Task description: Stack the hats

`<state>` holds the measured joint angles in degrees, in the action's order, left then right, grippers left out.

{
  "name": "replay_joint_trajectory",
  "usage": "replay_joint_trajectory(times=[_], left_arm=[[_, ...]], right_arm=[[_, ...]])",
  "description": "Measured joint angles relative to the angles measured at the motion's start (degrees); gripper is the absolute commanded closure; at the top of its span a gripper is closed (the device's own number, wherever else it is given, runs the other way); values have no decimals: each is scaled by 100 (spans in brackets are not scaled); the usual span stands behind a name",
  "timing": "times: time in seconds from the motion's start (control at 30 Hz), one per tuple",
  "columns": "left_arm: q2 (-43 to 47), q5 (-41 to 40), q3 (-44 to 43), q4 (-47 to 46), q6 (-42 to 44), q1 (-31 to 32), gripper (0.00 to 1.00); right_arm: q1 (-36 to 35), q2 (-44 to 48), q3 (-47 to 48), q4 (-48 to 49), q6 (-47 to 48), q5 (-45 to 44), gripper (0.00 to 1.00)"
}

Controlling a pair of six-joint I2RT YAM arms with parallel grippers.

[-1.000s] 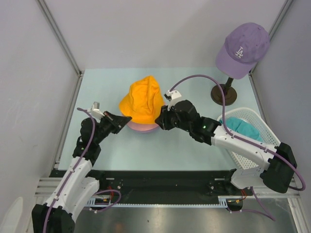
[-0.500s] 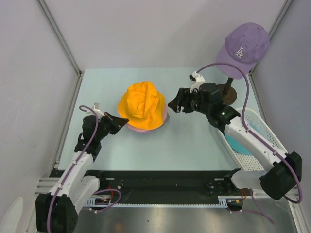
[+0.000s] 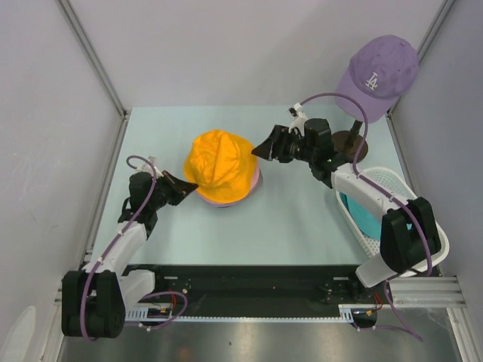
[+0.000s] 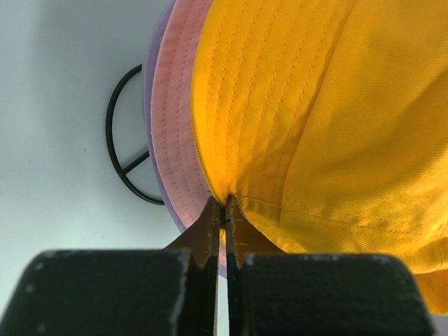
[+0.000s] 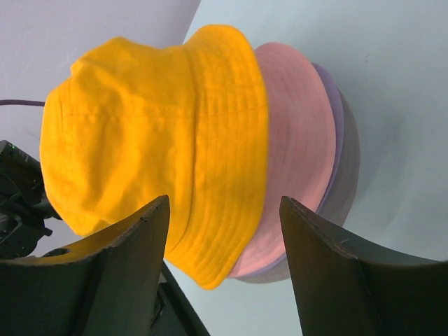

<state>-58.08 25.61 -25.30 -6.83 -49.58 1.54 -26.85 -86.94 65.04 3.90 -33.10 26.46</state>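
**Position of the remaining hat.** The teal hat (image 3: 358, 220) lies crumpled in the white basket (image 3: 377, 175) at the near right of the table. No long axis can be made out. It lies toward the near right of the right gripper (image 3: 263, 149). The right arm is the nearer arm, and its own forearm crosses above the basket, hiding part of the hat.

**Left side.** The left gripper (image 3: 186, 185) is at the near-left edge of the stack. Its jaws are pressed together on the brim of the orange hat (image 3: 219, 166).

**Stack.** The orange hat sits on top, at mid-table. The pink hat (image 5: 297, 154) is under it, and the lavender hat (image 5: 334, 112) is at the bottom. Only the brims of these two show.

**Right side.** The right gripper stands just beside the far-right edge of the stack. Its jaws are apart, it holds nothing, and it is right at the orange hat.

**Obstructions.** Judged from this layout, the reach to the basket must swing back toward the near right. The dark stand base (image 3: 347, 143) is close behind the right wrist. The purple cap (image 3: 377, 72) sits above that base at the far right. The basket wall must be cleared from above.
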Motion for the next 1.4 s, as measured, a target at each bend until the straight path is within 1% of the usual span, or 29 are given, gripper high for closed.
replay_joint_trajectory(times=[0.13,0.47,0.63,0.97,1.13,1.17,1.2,1.27,1.3,1.37,1.4], left_arm=[[-293,63,-142,-57,105,-46,100],[-844,181,-498,-111,374,-223,100],[-918,179,-612,-48,511,-247,100],[-927,177,-647,17,651,-247,100],[-927,173,-675,57,669,-247,100],[-927,173,-675,57,669,-247,100],[-927,173,-675,57,671,-247,100],[-927,168,-675,57,671,-247,100],[-927,166,-675,57,671,-247,100],[-920,164,-675,57,671,-247,100],[-918,160,-675,61,673,-247,100]], right_arm=[[151,-330,0,522,-214,243,31],[208,-1246,214,1158,-494,772,33],[201,-1364,358,1403,-649,898,34],[160,-1521,848,1569,-739,1005,34],[101,-1692,885,1458,-686,1003,35],[92,-1720,885,1429,-678,1003,37],[81,-1751,885,1414,-673,1005,42],[76,-1784,887,1388,-664,1025,48],[76,-1786,887,1399,-680,1051,58],[76,-1786,890,1443,-704,1106,70],[76,-1788,892,1482,-752,1119,86]])
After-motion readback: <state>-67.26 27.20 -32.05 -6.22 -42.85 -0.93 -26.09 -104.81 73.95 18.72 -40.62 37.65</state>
